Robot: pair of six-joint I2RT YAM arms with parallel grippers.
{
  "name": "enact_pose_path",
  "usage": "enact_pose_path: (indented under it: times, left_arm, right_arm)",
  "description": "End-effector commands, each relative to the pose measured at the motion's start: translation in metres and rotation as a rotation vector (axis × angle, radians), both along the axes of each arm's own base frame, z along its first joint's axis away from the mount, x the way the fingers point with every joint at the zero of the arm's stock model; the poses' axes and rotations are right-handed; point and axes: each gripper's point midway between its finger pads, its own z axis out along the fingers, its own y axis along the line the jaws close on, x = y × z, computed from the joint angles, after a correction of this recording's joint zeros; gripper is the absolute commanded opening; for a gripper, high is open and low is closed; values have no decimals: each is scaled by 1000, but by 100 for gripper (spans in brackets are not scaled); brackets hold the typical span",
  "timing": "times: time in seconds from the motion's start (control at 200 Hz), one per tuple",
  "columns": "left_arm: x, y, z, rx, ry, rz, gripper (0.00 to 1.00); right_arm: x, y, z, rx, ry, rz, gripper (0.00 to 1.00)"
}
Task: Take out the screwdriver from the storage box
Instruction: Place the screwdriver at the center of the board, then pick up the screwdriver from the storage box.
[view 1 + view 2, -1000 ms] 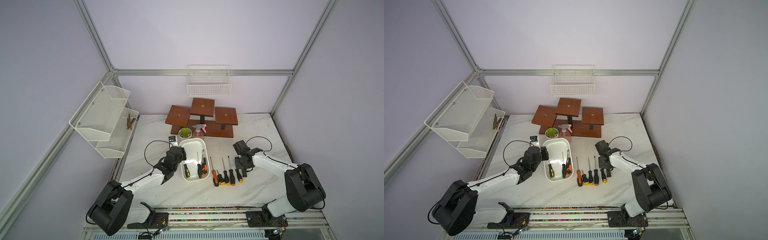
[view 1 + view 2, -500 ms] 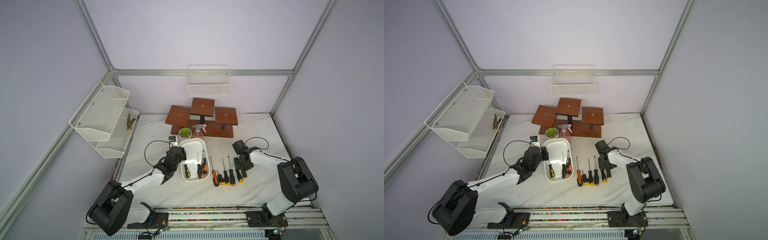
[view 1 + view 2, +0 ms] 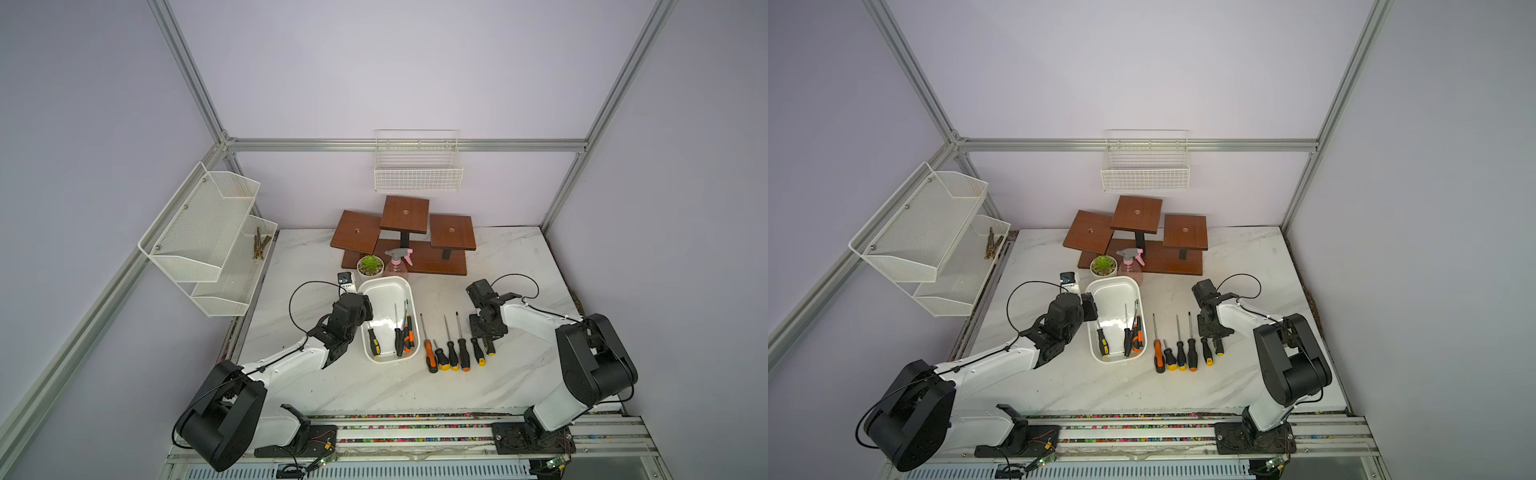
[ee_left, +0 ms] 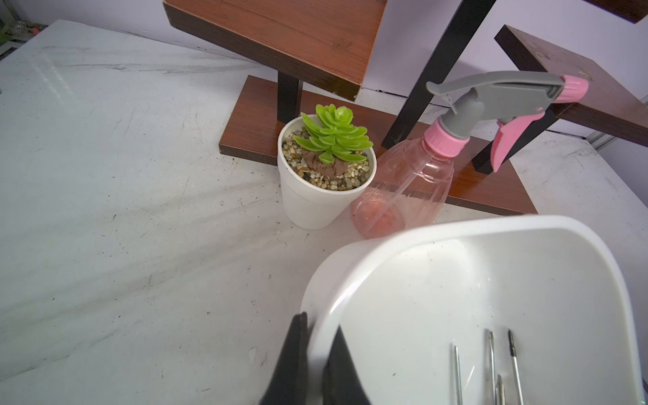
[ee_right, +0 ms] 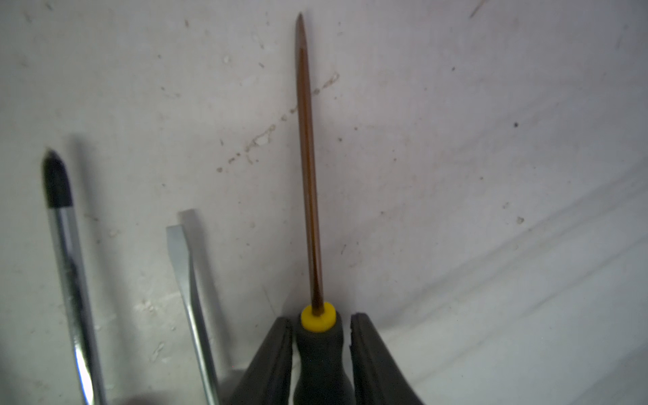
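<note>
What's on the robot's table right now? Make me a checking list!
Surface: white marble table, scuffed.
Job's things: storage box holds several screwdrivers; a row of six screwdrivers lies beside it.
Clutter: potted succulent, pink spray bottle, wooden riser stand.
Grippers: left gripper pinches the box's wall; right gripper open around a black-and-yellow screwdriver.
Cables: black wrist cables loop clear of tools.
Surroundings: wire-grid basket, two-tier mesh shelf, aluminium frame.
</note>
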Motion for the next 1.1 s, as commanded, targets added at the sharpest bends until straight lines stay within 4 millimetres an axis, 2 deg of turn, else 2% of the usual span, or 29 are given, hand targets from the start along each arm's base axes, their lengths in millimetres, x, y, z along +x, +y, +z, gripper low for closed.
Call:
enact_pose_path:
  times: [0.0,0.18,0.195,0.385,0.5,0.67,0.87,1.0,1.095]
  left_arm:
    - [1,-3,9,-20,-37,-14,0]
    - [1,-4,9,-20,-35,-15,0]
    - [1,-4,9,-19,-34,-14,0]
    - [2,-3,8,-17,-33,-14,0]
    - [2,-4,8,-17,-32,-15,0]
    - [2,-6,8,-15,-29,-21,0]
    - [3,-6,7,-15,-27,-22,0]
    - [3,-6,7,-14,-26,-20,0]
    - [3,-5,6,-13,-25,-19,0]
  right_arm:
    - [3,4,6,31,-23,4,37]
    - [6,6,23,54,-69,-2,37]
    - [8,7,32,66,-96,-2,37]
    - [11,16,81,164,-218,-19,37]
    - [6,38,108,296,-267,28,37]
    - [-7,94,151,429,-369,102,38]
    - [-25,180,179,558,-399,220,39]
    - [-38,230,177,619,-371,286,39]
    - [-44,253,164,632,-339,312,39]
